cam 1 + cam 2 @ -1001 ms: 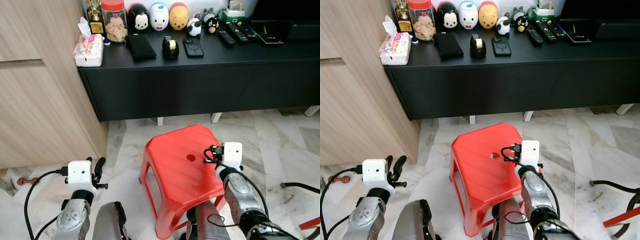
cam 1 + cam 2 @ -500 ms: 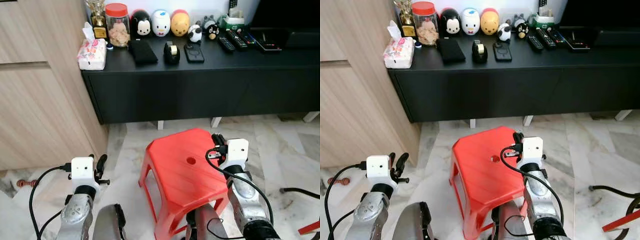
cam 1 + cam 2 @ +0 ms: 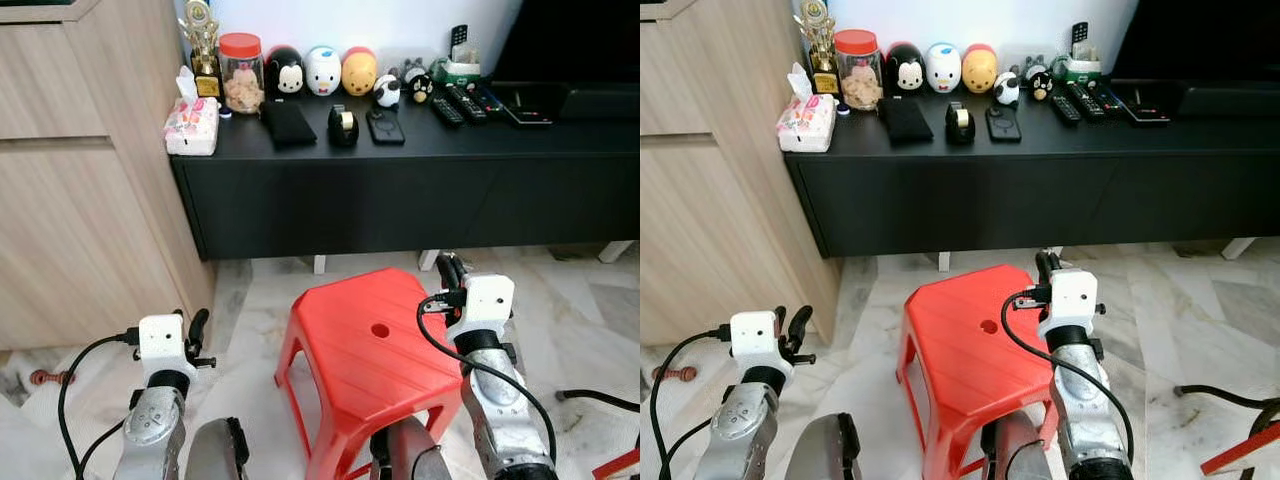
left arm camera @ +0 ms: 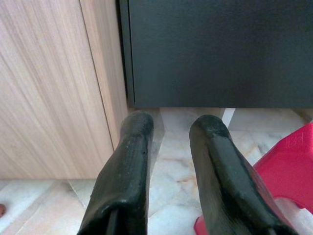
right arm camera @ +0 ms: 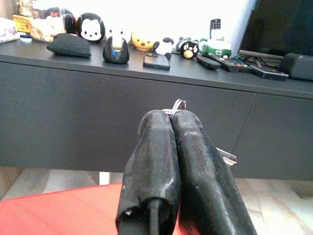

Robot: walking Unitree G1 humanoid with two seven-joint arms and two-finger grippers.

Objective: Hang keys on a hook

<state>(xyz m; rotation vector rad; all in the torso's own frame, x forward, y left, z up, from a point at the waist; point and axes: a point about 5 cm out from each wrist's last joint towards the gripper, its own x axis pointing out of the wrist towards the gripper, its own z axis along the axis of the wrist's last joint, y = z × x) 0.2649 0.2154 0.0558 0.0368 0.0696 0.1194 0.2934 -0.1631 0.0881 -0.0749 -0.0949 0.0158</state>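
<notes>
Pinching a metal key ring and keys between its pressed-together matte black fingers, the right gripper hangs above the glossy red plastic stool before the long black cabinet, while the left gripper, fingers narrowly parted, hovers over veined marble floor.

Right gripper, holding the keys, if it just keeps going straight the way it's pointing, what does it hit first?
Most likely the front of the black TV cabinet. The right gripper, shut on the keys, points at its dark panel below the top; depth is unclear.
</notes>
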